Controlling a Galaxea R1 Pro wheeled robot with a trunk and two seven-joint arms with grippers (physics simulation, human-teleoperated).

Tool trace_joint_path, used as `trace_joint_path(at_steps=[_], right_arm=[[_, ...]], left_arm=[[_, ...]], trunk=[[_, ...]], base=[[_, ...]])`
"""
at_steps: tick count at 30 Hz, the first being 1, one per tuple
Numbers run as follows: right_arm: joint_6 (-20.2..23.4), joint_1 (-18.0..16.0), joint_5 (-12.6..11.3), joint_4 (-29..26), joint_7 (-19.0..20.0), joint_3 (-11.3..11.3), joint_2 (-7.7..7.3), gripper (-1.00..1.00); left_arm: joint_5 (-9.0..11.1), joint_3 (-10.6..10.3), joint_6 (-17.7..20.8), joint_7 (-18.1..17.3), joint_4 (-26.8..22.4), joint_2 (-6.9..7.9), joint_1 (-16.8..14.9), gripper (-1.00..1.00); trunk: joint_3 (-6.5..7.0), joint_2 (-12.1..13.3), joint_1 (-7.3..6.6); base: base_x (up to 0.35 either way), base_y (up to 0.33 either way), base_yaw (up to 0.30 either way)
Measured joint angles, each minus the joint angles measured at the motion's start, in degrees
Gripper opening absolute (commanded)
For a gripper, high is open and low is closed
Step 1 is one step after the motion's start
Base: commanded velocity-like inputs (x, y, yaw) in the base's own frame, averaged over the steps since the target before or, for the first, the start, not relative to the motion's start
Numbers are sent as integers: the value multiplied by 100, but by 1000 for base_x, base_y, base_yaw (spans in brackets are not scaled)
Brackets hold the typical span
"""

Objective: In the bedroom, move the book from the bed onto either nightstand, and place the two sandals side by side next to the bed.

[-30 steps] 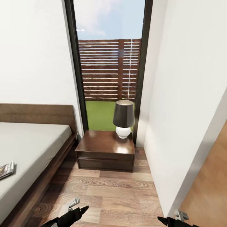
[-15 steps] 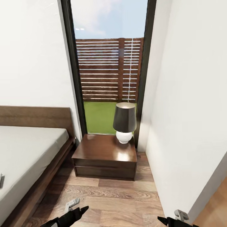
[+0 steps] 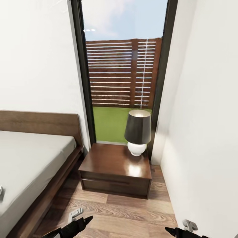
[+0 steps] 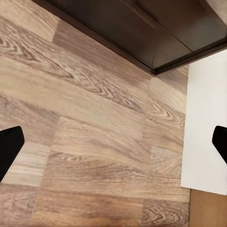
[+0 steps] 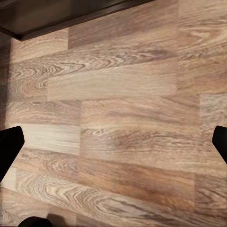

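Left gripper (image 4: pixel 113 146) fingertips cropped (empty)

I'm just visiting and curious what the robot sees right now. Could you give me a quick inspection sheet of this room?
Surface: brown wood-plank floor, bare where it shows.
Job's things: bed with grey mattress at the left; a sliver of something at the mattress's left edge, too cut off to identify; nightstand beside the bed, under the window.
Clutter: lamp with dark shade and white base on the nightstand's back right part.
Grippers: left gripper and right gripper both open, fingers apart, empty, over the floor.
Cables: nothing seen.
Surroundings: white walls, tall dark-framed window, slatted wooden fence and grass outside.
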Motion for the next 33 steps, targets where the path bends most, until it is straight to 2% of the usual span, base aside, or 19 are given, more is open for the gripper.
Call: trace_joint_path(at_steps=[33], right_arm=[[0,0,0,-2,-7,0,0,100]], left_arm=[[2,0,-4,0,0,1,0,100]], trunk=[[0,0,0]], base=[[1,0,274]])
